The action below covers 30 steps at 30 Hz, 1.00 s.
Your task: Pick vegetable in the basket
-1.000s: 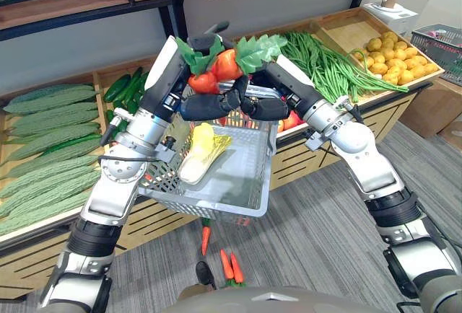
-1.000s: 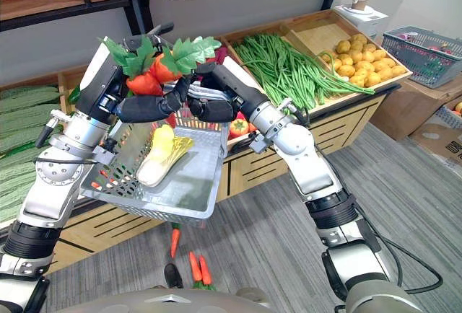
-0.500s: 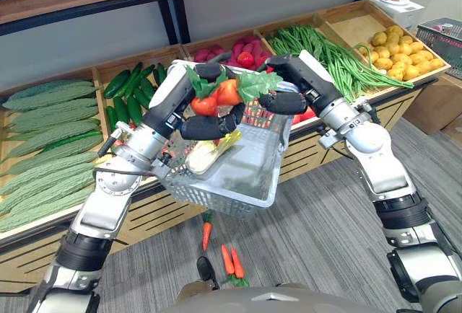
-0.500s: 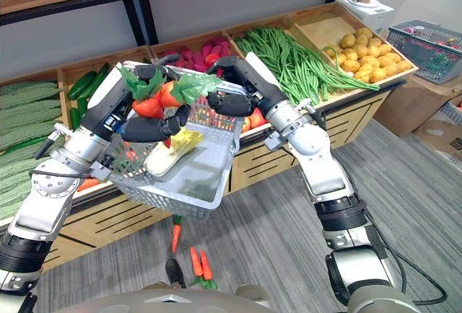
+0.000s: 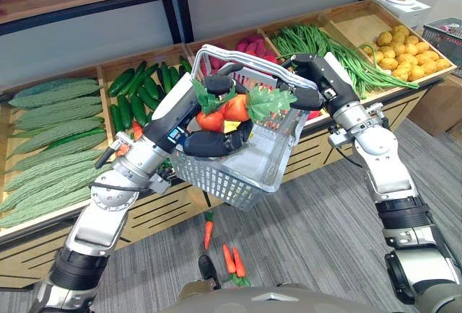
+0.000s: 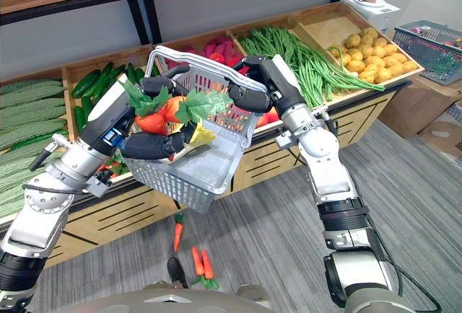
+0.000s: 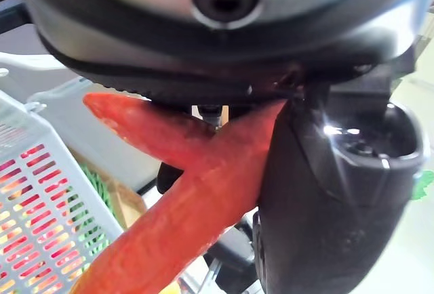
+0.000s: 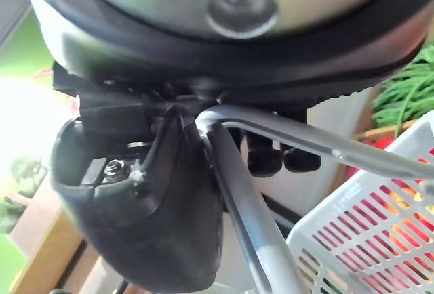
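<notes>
L hand (image 5: pixel 213 142), fingers curled tight round a bunch of orange-red carrots w/ green leafy tops (image 5: pixel 224 111), holds them at the mouth of the grey plastic mesh basket (image 5: pixel 238 176); roots cross each other against the palm in L wrist view. Can't tell if the bunch touches the basket wall. Basket is up in the air in front of the wooden display shelf (image 5: pixel 357 28), tipped w/ its opening toward the L hand. R hand (image 5: pixel 307 98) on the far right side, thumb & fingers wrapped round the basket's plastic handle (image 8: pixel 244 206). Pale yellow leafy veg (image 6: pixel 203 135) lies inside the basket, just under the bunch. Loose carrots (image 5: pixel 231 261) on the grey floor below. Shelf behind, L to R: bumpy green gourds (image 5: pixel 50 133), dark cucumbers (image 5: pixel 141 93), green beans (image 5: pixel 317 42), potatoes (image 5: pixel 401 46).
</notes>
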Motion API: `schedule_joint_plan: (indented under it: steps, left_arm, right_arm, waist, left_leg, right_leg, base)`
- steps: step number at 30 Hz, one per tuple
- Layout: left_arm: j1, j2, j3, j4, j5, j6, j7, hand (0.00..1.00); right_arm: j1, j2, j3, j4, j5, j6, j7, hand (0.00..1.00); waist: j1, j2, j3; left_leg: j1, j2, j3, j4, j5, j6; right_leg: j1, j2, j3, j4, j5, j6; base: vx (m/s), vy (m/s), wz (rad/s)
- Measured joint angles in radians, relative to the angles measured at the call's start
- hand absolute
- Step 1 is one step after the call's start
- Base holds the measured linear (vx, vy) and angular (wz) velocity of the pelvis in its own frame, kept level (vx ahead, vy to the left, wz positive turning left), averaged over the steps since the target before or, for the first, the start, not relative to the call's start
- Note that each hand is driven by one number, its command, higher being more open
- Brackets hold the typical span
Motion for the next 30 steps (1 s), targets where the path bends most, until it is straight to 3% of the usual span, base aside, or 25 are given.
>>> schedule_joint_plan:
  steps: [15,25,30]
  left_arm:
    - [0.034,0.033,-0.016,0.011,0.006,0.0,-0.015,0.0]
    - [0.03,0.034,-0.023,0.236,0.081,0.023,-0.038,0.0]
    - [-0.024,0.034,-0.058,0.297,0.116,0.023,-0.039,0.0]
  right_arm:
    - [0.0,0.0,0.0,-0.001,0.0,-0.001,0.004,0.0]
    - [0.045,-0.043,0.002,-0.098,0.02,-0.001,0.082,0.0]
    - [0.059,-0.084,0.002,-0.157,0.064,-0.001,0.099,0.0]
  waist:
    - [-0.002,0.0,0.0]
    - [-0.003,-0.006,0.003]
    - [-0.005,-0.012,0.005]
  left_leg:
    - [-0.001,0.001,0.004,0.0,0.0,0.0]
    - [-0.001,0.003,0.02,0.0,-0.003,-0.003]
    - [-0.001,0.003,0.029,0.0,0.002,0.005]
  right_leg:
    - [-0.001,0.001,0.004,-0.003,0.001,0.001]
    - [-0.012,0.001,0.023,-0.004,0.002,0.002]
    - [-0.018,0.001,0.032,-0.003,0.007,0.004]
  base:
    - [0.0,0.0,0.0]
    - [0.0,0.002,-0.04]
    - [0.0,0.021,-0.07]
